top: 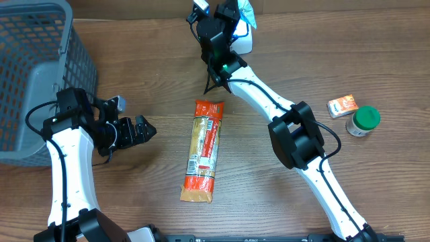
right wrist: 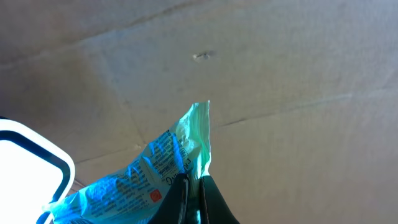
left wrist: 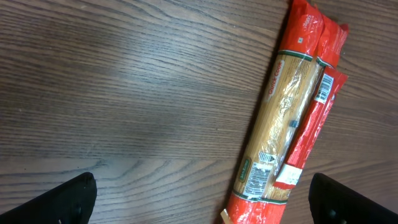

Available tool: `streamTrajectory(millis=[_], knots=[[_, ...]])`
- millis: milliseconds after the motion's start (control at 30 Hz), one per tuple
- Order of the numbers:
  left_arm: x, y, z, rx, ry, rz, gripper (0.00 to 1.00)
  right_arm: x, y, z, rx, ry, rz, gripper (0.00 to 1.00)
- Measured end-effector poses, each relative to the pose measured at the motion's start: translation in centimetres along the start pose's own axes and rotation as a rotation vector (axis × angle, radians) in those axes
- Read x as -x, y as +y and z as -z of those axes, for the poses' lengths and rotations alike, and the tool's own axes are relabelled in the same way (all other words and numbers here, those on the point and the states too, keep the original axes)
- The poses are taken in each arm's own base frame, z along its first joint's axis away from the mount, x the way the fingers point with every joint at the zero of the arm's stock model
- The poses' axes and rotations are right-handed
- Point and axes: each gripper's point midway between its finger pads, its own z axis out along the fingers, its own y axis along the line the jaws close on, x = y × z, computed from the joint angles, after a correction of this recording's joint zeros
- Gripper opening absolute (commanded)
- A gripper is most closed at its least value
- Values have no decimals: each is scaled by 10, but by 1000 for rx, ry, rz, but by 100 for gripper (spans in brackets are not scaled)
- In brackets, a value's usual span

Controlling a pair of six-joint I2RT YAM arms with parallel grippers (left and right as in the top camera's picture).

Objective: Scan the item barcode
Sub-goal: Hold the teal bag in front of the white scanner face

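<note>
Evidently light, thin and crinkly, the blue-green packet point(right wrist: 140, 177) sits pinched by one edge in the right gripper point(right wrist: 193, 193) at the far side of the table point(top: 376, 54). Gripping nearer the print should keep it flat; the left gripper point(top: 138, 131) gapes empty.

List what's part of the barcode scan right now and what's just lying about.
In the job: right gripper, shut on blue packet; white device beside it, probably the scanner.
Lying about: pasta pack, orange box, green-lidded jar, basket; left gripper, open, empty.
</note>
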Motion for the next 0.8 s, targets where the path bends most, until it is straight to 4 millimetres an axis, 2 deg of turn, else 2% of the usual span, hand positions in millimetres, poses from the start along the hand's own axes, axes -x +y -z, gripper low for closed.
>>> streamTrajectory(millis=[333, 533, 800], knots=[[0, 0, 0, 0, 0, 0, 100, -4, 26, -3, 13, 1, 165, 4], [0, 0, 0, 0, 0, 0, 99, 2, 22, -3, -25, -30, 161, 4], [0, 0, 0, 0, 0, 0, 100, -1, 24, -9, -17, -40, 201, 4]])
